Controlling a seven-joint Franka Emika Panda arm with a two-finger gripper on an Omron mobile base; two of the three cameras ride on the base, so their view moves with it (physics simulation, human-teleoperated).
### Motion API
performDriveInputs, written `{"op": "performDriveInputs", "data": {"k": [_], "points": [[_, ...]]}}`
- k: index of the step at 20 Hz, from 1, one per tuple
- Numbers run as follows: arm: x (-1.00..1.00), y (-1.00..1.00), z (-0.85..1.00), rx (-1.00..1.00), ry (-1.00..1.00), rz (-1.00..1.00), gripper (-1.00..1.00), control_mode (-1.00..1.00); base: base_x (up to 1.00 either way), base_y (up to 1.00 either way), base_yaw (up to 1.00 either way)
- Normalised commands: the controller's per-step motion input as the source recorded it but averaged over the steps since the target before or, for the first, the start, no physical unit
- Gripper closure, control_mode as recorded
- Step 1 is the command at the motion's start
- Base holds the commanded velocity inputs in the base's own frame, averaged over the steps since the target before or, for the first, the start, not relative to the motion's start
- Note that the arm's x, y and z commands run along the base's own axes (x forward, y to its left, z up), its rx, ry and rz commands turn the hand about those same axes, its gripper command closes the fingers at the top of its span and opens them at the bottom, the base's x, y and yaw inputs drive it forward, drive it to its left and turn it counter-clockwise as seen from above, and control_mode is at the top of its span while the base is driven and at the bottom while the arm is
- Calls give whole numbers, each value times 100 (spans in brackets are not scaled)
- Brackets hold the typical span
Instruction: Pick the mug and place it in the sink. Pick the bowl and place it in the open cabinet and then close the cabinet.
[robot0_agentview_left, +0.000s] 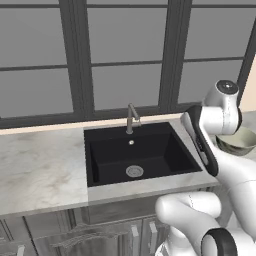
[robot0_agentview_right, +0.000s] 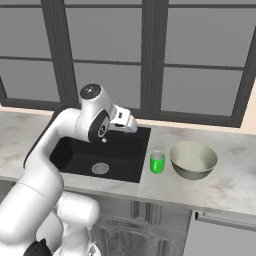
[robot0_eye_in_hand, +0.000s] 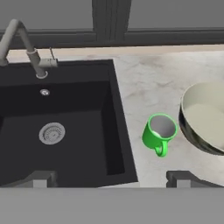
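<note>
Marble tabletop (robot0_eye_in_hand: 153, 83), claw (robot0_eye_in_hand: 111, 178) wide open and holding nothing, above the sink's right edge.
Sink (robot0_eye_in_hand: 57, 127) left, mug (robot0_eye_in_hand: 159, 133) upright just right of it, handle toward claw; bowl (robot0_eye_in_hand: 204, 117) close by. Centre over mug, grip rim, avoid bowl.

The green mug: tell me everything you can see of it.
The mug is small, bright glossy green, with a grey inside that looks empty. It stands upright on the pale marble counter, between the black sink and the large bowl, touching neither. In the hand view its looped handle points toward the camera. Nothing grips it: the pincer hangs open above the sink's edge, short of it.
</note>
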Motion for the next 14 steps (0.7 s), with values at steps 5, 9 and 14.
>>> {"op": "performDriveInputs", "data": {"k": [5, 9, 14], "points": [[0, -53, -23, 0, 6, -9, -100, -100, 0, 0, 0], [0, -46, -27, 0, 8, -4, -100, -100, 0, 0, 0], [0, -25, -22, 0, 7, 0, -100, -100, 0, 0, 0]]}}
